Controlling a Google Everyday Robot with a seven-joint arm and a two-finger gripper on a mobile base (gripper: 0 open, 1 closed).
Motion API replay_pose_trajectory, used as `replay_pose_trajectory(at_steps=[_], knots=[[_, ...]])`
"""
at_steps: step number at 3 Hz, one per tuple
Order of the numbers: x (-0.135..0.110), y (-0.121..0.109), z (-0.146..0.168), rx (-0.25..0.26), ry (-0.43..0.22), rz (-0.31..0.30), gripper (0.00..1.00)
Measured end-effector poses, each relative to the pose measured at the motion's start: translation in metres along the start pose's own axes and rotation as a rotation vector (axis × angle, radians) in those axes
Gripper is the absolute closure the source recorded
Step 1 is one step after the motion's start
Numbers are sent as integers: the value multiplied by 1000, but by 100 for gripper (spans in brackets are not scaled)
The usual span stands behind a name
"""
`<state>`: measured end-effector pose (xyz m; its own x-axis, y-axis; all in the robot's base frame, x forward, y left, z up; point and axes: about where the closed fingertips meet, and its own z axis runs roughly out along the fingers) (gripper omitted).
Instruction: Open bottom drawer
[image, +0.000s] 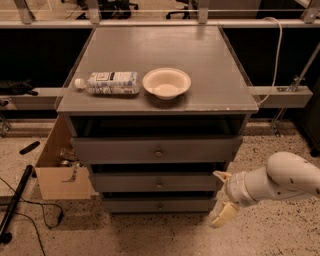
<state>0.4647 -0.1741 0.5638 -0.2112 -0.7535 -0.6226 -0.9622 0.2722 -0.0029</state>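
The grey cabinet has three stacked drawer fronts, each with a small round knob. The bottom drawer (159, 205) is the lowest and slimmest front, near the floor, and looks shut. Its knob (160, 205) is at the centre. My gripper (222, 199) is at the lower right, just off the right end of the bottom and middle drawers. Its cream fingers (223, 215) are spread apart and hold nothing. The white arm (280, 182) reaches in from the right edge.
The middle drawer (158, 183) and the widest top drawer (157, 149) sit above. A plastic bottle (108, 82) lies on the cabinet top (210, 75) beside a cream bowl (166, 83). A cardboard box (59, 170) stands at the left. A black pole and cable (15, 200) lie on the speckled floor.
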Motion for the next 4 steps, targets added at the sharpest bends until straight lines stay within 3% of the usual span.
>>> replay_pose_trajectory(at_steps=[1, 2, 3, 4], knots=[[16, -9, 16, 11, 9, -5, 0], [56, -28, 47, 19, 24, -5, 0], [141, -48, 91, 35, 88, 54, 0], [142, -47, 92, 33, 88, 56, 0]])
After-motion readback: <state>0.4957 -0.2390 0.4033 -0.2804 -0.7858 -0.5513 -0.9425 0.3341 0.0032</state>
